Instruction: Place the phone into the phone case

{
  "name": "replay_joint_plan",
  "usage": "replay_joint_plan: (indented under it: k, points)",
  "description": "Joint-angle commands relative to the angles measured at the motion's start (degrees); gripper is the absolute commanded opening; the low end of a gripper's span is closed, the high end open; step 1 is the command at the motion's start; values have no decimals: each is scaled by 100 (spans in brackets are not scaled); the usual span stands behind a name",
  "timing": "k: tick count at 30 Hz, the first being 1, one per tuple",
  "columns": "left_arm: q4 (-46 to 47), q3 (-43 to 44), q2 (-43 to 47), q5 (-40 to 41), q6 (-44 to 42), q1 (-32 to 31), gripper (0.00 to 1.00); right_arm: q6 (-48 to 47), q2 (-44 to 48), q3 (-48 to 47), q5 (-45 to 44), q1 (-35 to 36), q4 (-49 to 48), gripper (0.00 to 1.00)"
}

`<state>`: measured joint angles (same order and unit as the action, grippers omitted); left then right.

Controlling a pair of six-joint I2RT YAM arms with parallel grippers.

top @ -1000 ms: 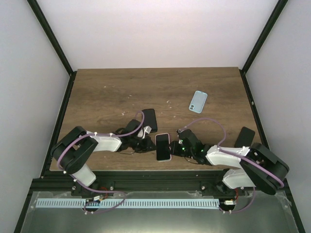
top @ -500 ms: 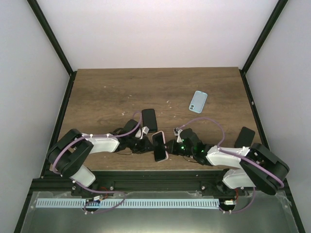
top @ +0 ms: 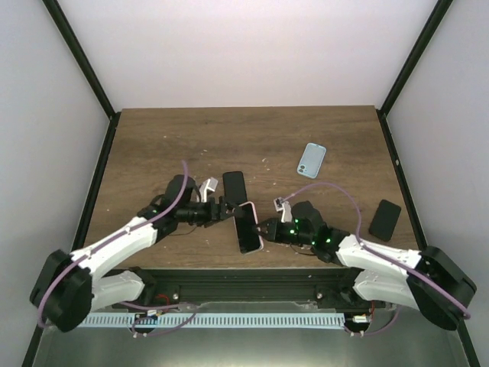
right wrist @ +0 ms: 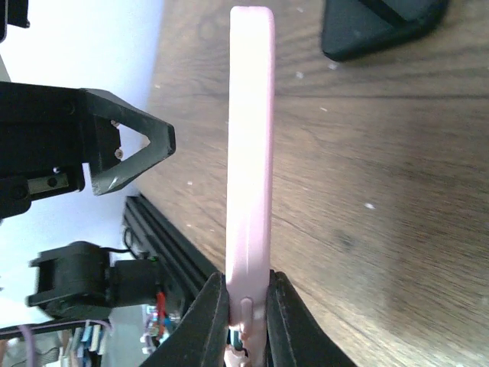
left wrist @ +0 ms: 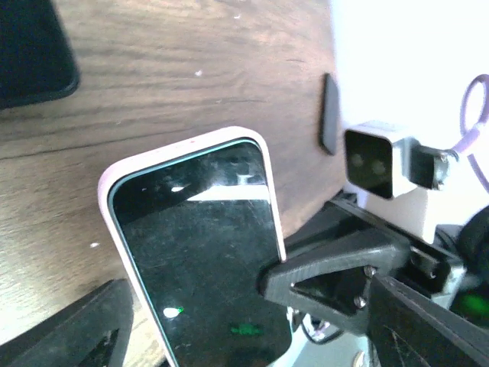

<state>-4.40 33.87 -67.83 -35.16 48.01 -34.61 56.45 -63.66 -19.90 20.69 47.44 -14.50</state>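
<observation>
The left arm (top: 114, 245) is reaching from the near left corner across the wooden table (top: 168, 145) toward the middle of its front edge. The left gripper (top: 224, 210) is standing released. In the right wrist view its two black fingers (right wrist: 126, 149) are spreading wide to the left of the phone, with clear gaps to it. In the left wrist view one finger (left wrist: 76, 336) is showing at the lower left, just beside the phone's edge.

Just beyond that gripper a black phone-shaped slab (top: 234, 186) is lying flat on the wood.

The phone (top: 246, 229) is sitting near the front edge of the table, between the two grippers. Its dark screen (left wrist: 206, 245) is facing the left wrist camera, and a pink case (left wrist: 107, 183) is running round its rim. Whether it is seated all the way in, I cannot tell. From the right wrist the pink case is showing edge-on.

The right gripper (top: 261, 228) is grasping the phone, and its fingers (right wrist: 210, 317) are pinching the case across its thickness about midway along one long side.

Farther right and toward the back, a light-blue phone case (top: 312, 159) is lying on the table, well apart from both grippers. A second black slab (top: 384, 219) is lying near the right edge, beside the right arm (top: 382, 264).
</observation>
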Motion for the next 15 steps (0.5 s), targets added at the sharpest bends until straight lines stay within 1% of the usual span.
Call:
replay_joint_plan:
  k: [1, 3, 7, 11, 15]
  points:
    - [-595, 214, 713, -77, -96, 77, 98, 224, 616, -402, 119, 8, -275, 1]
    - [-685, 277, 938, -180, -101, 88, 100, 261, 839, -476, 132, 2, -341, 1]
    - [-547, 356, 1170, -499, 15, 93, 99, 315, 1188, -651, 147, -2, -439, 1]
    - [57, 294, 1244, -928, 301, 90, 93, 422, 1425, -621, 141, 1, -760, 1]
    - [750, 165, 1244, -1311, 648, 89, 92, 494, 1551, -587, 140, 5, -1038, 1]
